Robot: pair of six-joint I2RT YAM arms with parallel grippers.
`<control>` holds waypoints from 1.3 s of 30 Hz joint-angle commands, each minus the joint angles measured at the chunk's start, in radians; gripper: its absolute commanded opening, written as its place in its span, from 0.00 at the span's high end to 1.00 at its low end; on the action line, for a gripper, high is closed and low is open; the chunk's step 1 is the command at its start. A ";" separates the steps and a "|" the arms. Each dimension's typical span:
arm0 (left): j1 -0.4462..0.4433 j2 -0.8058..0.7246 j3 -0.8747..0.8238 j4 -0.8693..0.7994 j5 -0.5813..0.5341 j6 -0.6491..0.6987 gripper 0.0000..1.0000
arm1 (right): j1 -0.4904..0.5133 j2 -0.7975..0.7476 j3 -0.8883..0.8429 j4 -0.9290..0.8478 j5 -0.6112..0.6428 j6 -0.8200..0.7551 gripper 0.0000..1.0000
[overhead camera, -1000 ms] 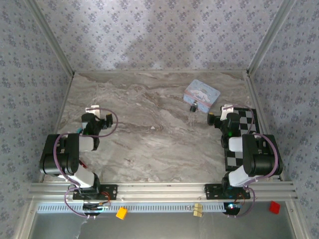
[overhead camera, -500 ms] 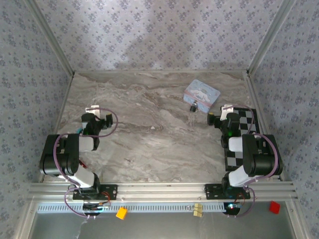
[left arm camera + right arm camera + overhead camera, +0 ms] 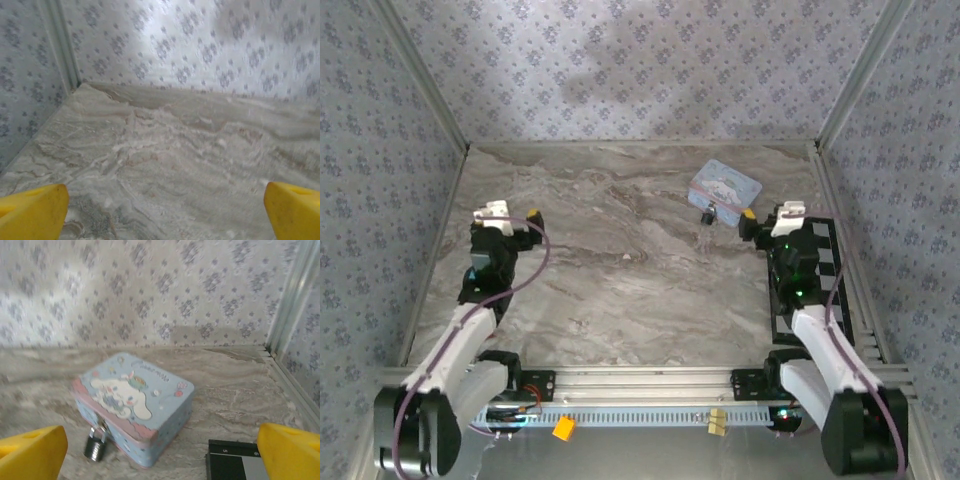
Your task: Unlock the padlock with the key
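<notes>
The padlock (image 3: pixel 707 214) (image 3: pixel 95 446) is small and dark with a silvery shackle. It hangs on the front latch of a pale blue cartoon-printed tin (image 3: pixel 724 187) (image 3: pixel 132 402) at the back right of the table. My right gripper (image 3: pixel 770 218) (image 3: pixel 161 452) is open just right of and nearer than the tin, with nothing between its yellow fingertips (image 3: pixel 30 452). My left gripper (image 3: pixel 512 216) (image 3: pixel 165 212) is open over bare marble on the left, far from the lock, its yellow fingertips (image 3: pixel 32 210) spread wide. The key is out of view.
A black-and-white checkered board (image 3: pixel 820 250) (image 3: pixel 235 462) lies along the table's right edge under my right arm. Patterned walls close the table in at the back and both sides, with a metal post (image 3: pixel 290 295) in the right corner.
Both arms have unfolded and risen from their tucked poses. The left gripper moved slightly left and back; the right one edged toward the tin. Both stay open.
</notes>
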 commanded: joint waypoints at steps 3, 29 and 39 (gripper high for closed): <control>0.001 -0.118 0.222 -0.571 -0.116 -0.273 0.00 | 0.003 -0.165 0.185 -0.497 0.146 0.338 0.01; -0.218 -0.158 0.120 -1.091 0.301 -0.795 0.00 | 0.597 0.030 0.250 -0.720 0.187 0.494 0.01; -0.542 -0.218 -0.071 -0.925 0.215 -1.199 0.15 | 0.708 0.128 0.262 -0.664 0.278 0.529 0.01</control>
